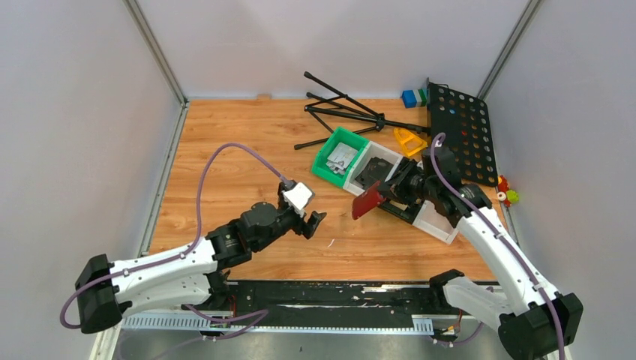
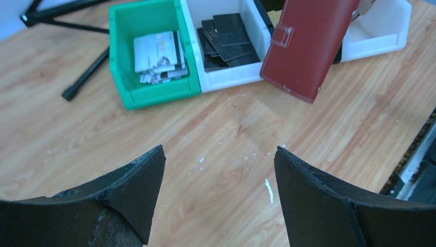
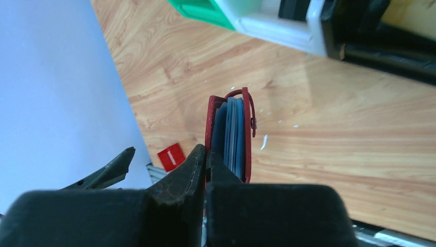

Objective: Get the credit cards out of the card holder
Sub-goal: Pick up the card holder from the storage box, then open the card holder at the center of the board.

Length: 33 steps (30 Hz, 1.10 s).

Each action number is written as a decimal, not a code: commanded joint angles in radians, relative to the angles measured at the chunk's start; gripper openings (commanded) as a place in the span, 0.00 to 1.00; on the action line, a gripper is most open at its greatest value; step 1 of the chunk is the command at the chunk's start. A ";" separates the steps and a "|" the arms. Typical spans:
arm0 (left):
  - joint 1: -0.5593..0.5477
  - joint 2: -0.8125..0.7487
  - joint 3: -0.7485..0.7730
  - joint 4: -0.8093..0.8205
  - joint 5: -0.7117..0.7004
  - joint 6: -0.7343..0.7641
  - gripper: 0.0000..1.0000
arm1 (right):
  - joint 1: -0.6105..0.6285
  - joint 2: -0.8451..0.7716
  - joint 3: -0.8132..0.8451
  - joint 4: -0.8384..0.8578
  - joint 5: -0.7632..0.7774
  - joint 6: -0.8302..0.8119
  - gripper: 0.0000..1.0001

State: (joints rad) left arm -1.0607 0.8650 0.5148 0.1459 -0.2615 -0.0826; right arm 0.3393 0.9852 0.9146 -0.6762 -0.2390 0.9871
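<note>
My right gripper (image 1: 388, 196) is shut on the dark-red card holder (image 1: 367, 201) and holds it off the table in front of the white bins. In the right wrist view my fingertips (image 3: 198, 157) pinch one red cover of the card holder (image 3: 211, 116). Grey-blue card edges (image 3: 235, 135) stand inside it, and its snap tab curves over the top. The left wrist view shows the card holder's outer face (image 2: 308, 46) tilted, with the tab. My left gripper (image 1: 315, 223) is open and empty over bare wood (image 2: 220, 152), to the left of the card holder.
A green bin (image 1: 328, 166) holds light cards (image 2: 157, 54). A white bin (image 2: 231, 80) beside it holds black cards (image 2: 226, 38), and another white bin (image 1: 439, 220) is further right. A black tripod (image 1: 345, 112) and a perforated black board (image 1: 459, 133) lie at the back. A small red-and-white block (image 3: 171, 156) lies near the table edge.
</note>
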 commanded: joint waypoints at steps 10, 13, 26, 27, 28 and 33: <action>-0.153 0.242 0.246 -0.026 -0.086 0.187 0.86 | 0.105 0.056 0.065 0.087 -0.025 0.296 0.00; -0.165 0.282 0.267 -0.026 -0.057 0.187 0.86 | 0.124 0.060 0.064 0.100 -0.023 0.314 0.00; -0.168 0.444 0.359 -0.048 -0.040 0.150 0.80 | 0.184 0.067 0.057 0.124 -0.025 0.367 0.00; -0.168 0.454 0.364 -0.050 -0.044 0.150 0.80 | 0.189 0.066 0.056 0.129 -0.026 0.369 0.00; -0.168 0.464 0.366 -0.050 -0.049 0.147 0.78 | 0.194 0.068 0.056 0.136 -0.026 0.369 0.00; -0.169 0.463 0.331 0.011 -0.119 0.110 0.41 | 0.202 0.066 0.036 0.156 -0.026 0.365 0.00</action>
State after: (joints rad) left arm -1.2232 1.3396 0.8436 0.0891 -0.3286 0.0544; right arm 0.5331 1.0595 0.9306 -0.5850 -0.2550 1.2728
